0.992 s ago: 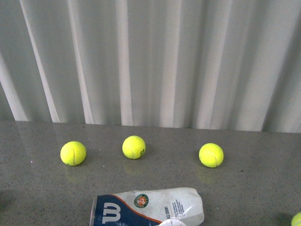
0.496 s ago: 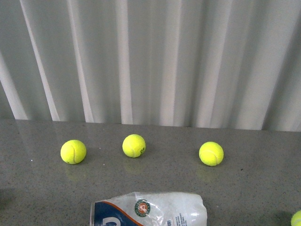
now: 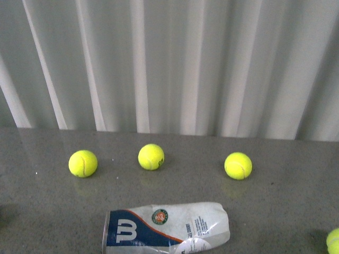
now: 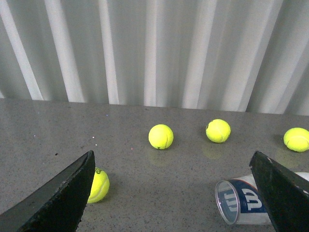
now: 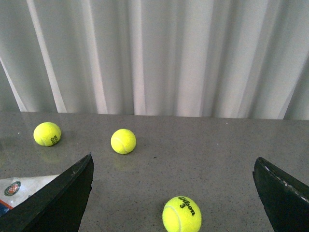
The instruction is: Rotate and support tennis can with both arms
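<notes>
- The left tool is released: I see its two black fingers spread wide, with only bare worktop between them.
- The right tool is released in the same way, jaws far apart, gripping nothing.
- The tennis can lies on its side on the worktop, and neither tool touches it.
- Seen from the left tool, the can is ahead and off to the inner side, toward the right tool. Its rimmed open mouth faces this tool, and its other end runs behind the inner finger.
- Seen from the right tool, only a crumpled white corner of the can with the round emblem shows, beside that tool's inner finger.
- In the front view I read the navy W label at the mouth end and the emblem near the middle. The closed end is dented and creased.
- The far ball row is three yellow-green balls beyond the can, well apart from it and from each other.
- The near ball sits just beside the left tool's outer finger, partly hidden behind it.
- The numbered ball, printed with a 3, shows between the right tool's spread fingers, touching neither.
- The pleated white backdrop stands behind the worktop.
</notes>
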You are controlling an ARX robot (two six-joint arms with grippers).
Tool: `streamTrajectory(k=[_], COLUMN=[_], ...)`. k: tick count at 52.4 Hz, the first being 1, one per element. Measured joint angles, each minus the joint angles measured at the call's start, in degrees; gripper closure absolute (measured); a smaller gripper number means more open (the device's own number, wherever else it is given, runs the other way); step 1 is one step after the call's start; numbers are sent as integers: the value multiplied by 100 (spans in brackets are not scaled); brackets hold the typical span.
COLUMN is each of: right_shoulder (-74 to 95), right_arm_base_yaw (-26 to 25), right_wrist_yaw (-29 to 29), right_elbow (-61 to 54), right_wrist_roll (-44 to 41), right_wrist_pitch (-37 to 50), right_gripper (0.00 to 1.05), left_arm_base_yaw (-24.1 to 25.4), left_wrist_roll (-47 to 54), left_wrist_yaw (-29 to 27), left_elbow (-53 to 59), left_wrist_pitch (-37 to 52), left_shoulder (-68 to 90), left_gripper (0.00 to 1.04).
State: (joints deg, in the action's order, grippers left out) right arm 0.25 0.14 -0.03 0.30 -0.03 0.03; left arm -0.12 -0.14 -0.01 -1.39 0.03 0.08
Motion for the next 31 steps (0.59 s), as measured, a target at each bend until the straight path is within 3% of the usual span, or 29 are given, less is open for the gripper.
streamTrajectory(k=[10, 13, 24, 31], right_shoulder=[0, 0, 0, -2], right_arm_base_yaw=[0, 0, 0, 0], right_wrist_yaw=[0, 2, -4, -2], right_elbow=[0, 0, 0, 0], right_wrist_roll=[0, 0, 0, 0], right_wrist_pitch=[0, 0, 0, 0], right_gripper=[7, 7, 7, 7], left_arm_base_yaw=[-7, 118, 560, 459], left_wrist_roll=[-42, -293, -367, -369], left_wrist_yaw=[-55, 109, 1333, 1858], left_elbow=[-22, -363, -1753, -2909], left_wrist_pitch=[-66, -492, 2302, 2662], left_shoulder=[57, 970, 5628, 8301], left_gripper=[7, 7, 7, 7])
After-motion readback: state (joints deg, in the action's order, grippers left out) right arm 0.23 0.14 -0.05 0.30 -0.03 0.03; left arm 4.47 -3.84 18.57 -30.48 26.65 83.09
